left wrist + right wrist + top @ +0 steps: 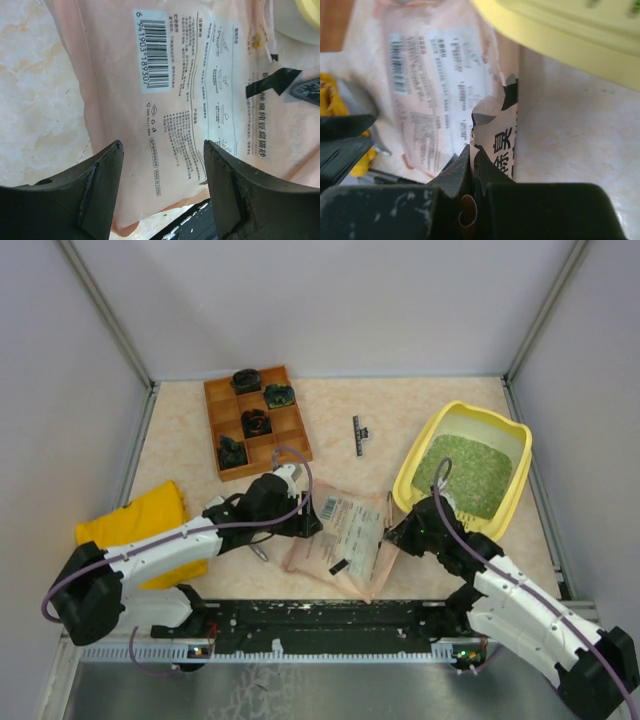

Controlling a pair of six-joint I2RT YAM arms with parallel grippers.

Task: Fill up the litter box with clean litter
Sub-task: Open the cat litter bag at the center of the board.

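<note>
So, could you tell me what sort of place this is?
Probably a robot test cell: plain grey walls box in the table, two arms are bolted to a rail at its near edge, and a litter box sits on it.

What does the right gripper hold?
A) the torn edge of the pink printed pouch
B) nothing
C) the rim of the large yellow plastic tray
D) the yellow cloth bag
A: in the wrist view the right gripper is shut on the torn edge of the pink printed pouch.
</note>
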